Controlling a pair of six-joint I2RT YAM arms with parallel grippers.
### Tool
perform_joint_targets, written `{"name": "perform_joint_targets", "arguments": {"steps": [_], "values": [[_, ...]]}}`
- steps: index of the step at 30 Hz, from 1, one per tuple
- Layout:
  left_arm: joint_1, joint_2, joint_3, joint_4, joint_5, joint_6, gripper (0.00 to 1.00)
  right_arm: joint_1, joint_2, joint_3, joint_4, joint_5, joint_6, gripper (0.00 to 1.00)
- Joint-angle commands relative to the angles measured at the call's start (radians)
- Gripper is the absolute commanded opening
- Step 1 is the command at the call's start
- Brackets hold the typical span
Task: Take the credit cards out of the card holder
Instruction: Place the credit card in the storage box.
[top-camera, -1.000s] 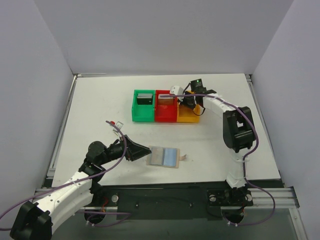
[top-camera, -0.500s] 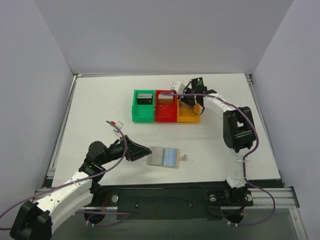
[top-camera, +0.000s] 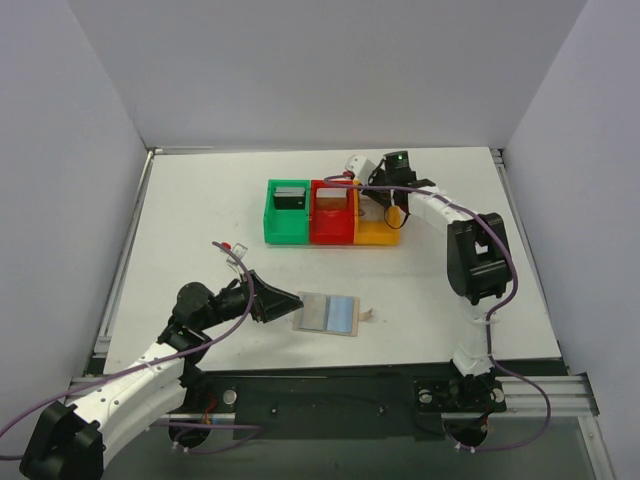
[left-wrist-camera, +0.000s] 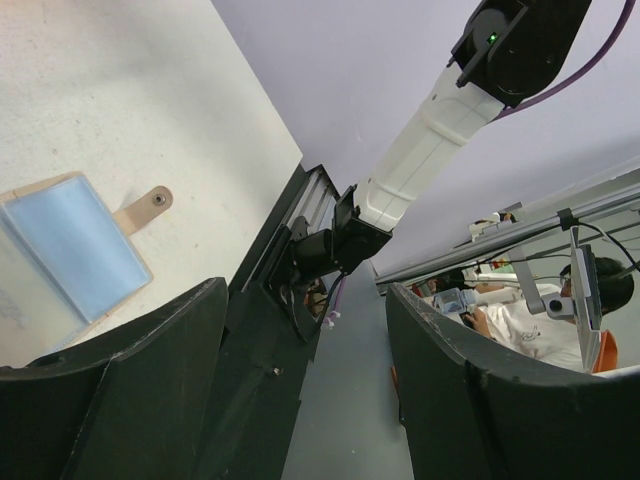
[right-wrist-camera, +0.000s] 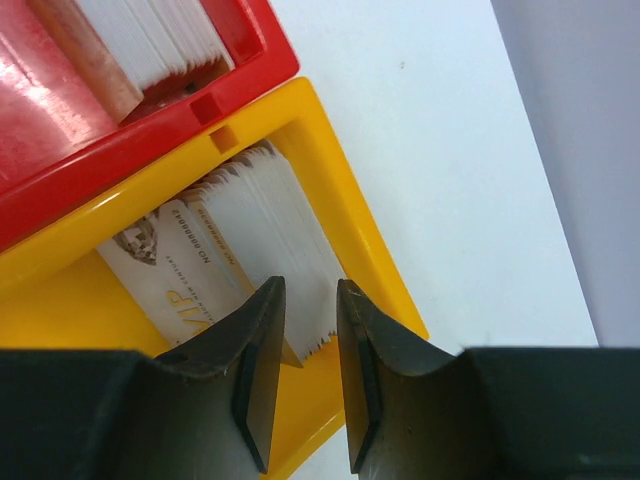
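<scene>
Barely parted at the right gripper (right-wrist-camera: 308, 300), clamping nothing, tips over the credit cards (right-wrist-camera: 250, 215) stacked on edge in the yellow bin (right-wrist-camera: 345, 200); beside that, the red bin (right-wrist-camera: 120, 150), more cards inside. Spread wide at the left gripper (left-wrist-camera: 305, 300), empty, near the card holder (left-wrist-camera: 65, 245) lying open on the table (left-wrist-camera: 120, 90).

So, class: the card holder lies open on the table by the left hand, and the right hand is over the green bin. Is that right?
No: the right hand is over the orange bin, not the green bin, as the right wrist view shows. The rest holds: the card holder lies open on the table by the left hand.
</scene>
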Motion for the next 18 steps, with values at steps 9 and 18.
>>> {"name": "perform_joint_targets", "arguments": {"steps": [9, 18], "values": [[-0.003, -0.063, 0.013, -0.032, -0.026, 0.033, 0.75, 0.06, -0.324, -0.119, 0.323, 0.172, 0.301, 0.27], [-0.002, -0.118, 0.067, -0.264, -0.129, 0.096, 0.8, 0.224, -0.667, -0.36, 0.172, 0.23, 0.776, 0.48]]}}
